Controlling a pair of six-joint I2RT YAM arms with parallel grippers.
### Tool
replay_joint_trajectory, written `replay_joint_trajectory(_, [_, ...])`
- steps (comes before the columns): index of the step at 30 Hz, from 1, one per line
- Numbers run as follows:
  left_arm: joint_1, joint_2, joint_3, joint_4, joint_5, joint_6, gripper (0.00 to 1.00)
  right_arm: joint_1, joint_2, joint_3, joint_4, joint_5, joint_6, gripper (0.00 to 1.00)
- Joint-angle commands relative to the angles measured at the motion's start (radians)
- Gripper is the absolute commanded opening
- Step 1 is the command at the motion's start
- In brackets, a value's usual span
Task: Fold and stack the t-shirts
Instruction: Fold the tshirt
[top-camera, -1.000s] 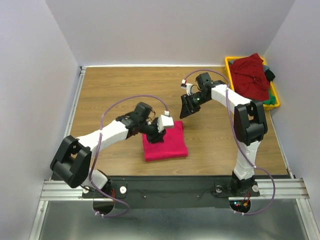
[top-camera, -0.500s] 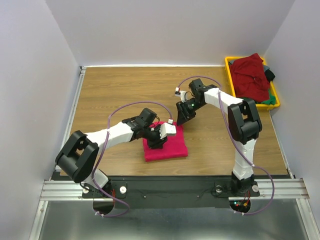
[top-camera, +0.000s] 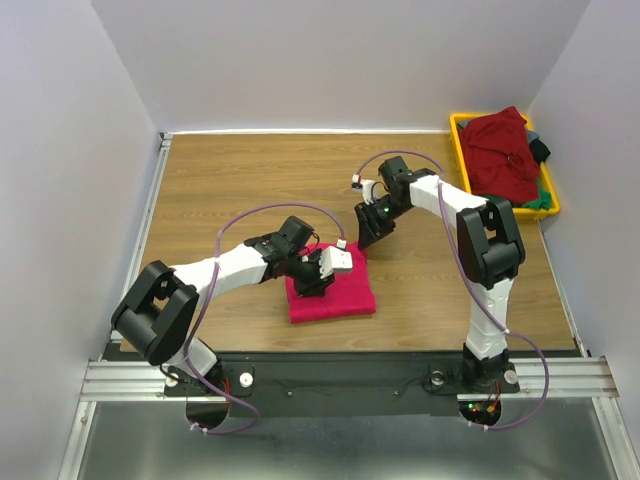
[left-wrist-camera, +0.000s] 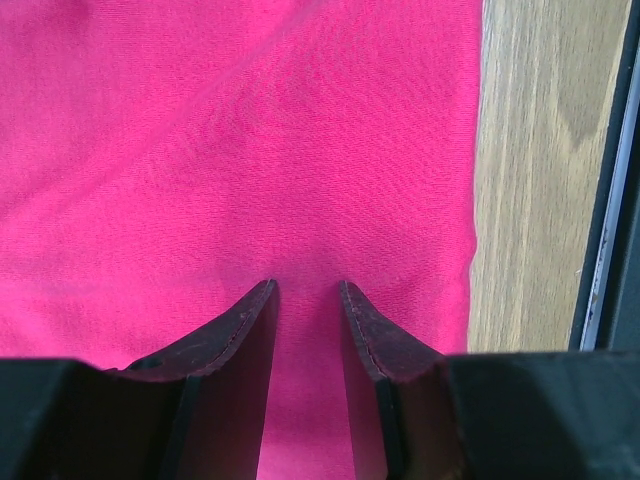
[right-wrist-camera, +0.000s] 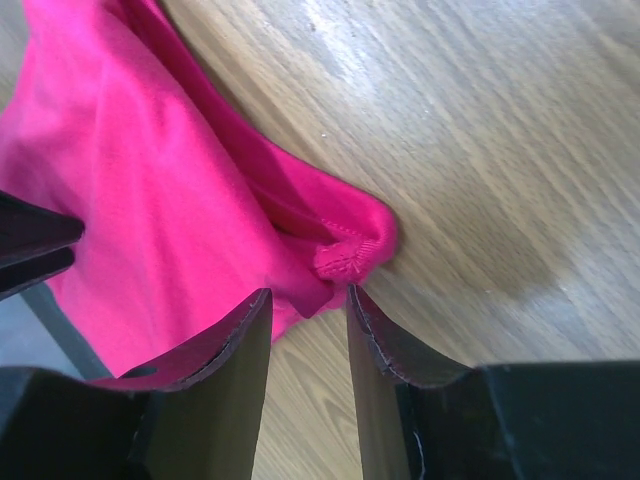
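The left gripper (left-wrist-camera: 305, 287), jaws a narrow slit apart and holding nothing, rests flat on the folded crimson shirt (left-wrist-camera: 250, 130), apparently to pin it in place. The right gripper (right-wrist-camera: 308, 292), also slightly parted, hovers at the shirt's bunched far corner on the wooden table (right-wrist-camera: 480, 120). The hem lies just past its tips and does not look pinched. The likely aim is to tidy that corner. The shirt lies near the table's front edge. A maroon shirt (top-camera: 498, 148) is heaped in the yellow bin (top-camera: 453, 122), far right.
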Motion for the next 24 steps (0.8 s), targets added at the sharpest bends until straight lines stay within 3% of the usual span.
replay_joint_trajectory(1, [-0.003, -0.014, 0.002, 0.004, 0.006, 0.016, 0.42, 0.005, -0.044, 0.038, 0.014, 0.021, -0.023, 0.41])
replay_joint_trajectory(8, [-0.005, -0.014, 0.001, 0.004, 0.002, 0.021, 0.42, 0.005, -0.033, 0.015, 0.011, -0.063, -0.017, 0.35])
replay_joint_trajectory(10, [-0.003, -0.010, -0.001, 0.005, 0.002, 0.022, 0.42, 0.005, -0.036, 0.013, 0.010, -0.088, -0.017, 0.27])
replay_joint_trajectory(12, [-0.003, -0.010, -0.004, 0.005, 0.001, 0.022, 0.42, 0.005, -0.046, 0.013, 0.011, -0.091, -0.016, 0.10])
replay_joint_trajectory(15, [-0.003, -0.011, -0.008, 0.007, -0.001, 0.024, 0.39, 0.005, -0.073, 0.030, 0.008, -0.068, -0.017, 0.01])
replay_joint_trajectory(24, [-0.005, 0.006, -0.027, 0.013, -0.030, 0.047, 0.34, -0.010, -0.034, 0.102, 0.007, 0.113, -0.053, 0.01])
